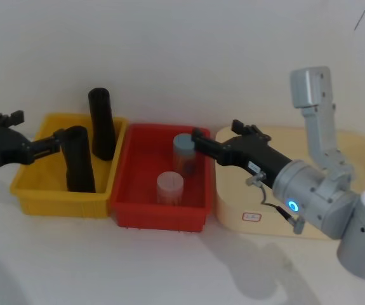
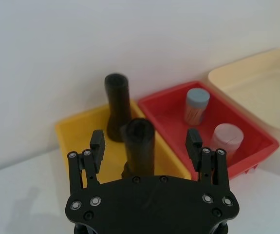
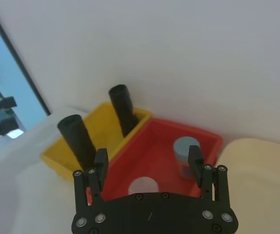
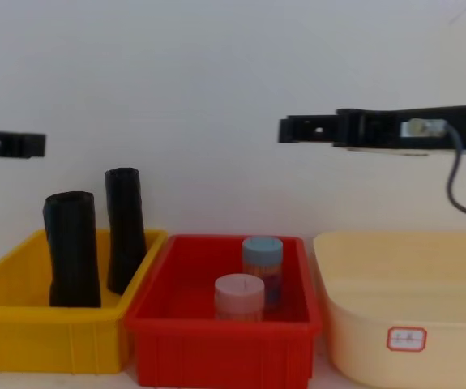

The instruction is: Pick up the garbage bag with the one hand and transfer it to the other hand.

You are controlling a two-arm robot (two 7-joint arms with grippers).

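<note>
The garbage bag point(image 1: 79, 159) is a matte black roll standing upright at the near side of the yellow bin point(image 1: 55, 204). A second black roll point(image 1: 101, 124) stands behind it. My left gripper point(image 1: 40, 126) hovers open just left of the bag. In the left wrist view the bag point(image 2: 139, 146) lies between the spread fingers point(image 2: 97, 141); in the chest view this gripper point(image 4: 34, 144) is above the bag's top point(image 4: 72, 247). My right gripper point(image 1: 217, 132), on the blue-ringed arm, hangs open and empty over the red bin point(image 1: 157, 216), high above it in the chest view point(image 4: 288, 130).
The red bin holds a blue-lidded jar point(image 1: 185, 152) and a pale pink-lidded jar point(image 1: 169, 187). A cream tray point(image 1: 360, 143) stands to its right, under the right arm. A white wall runs close behind all three containers.
</note>
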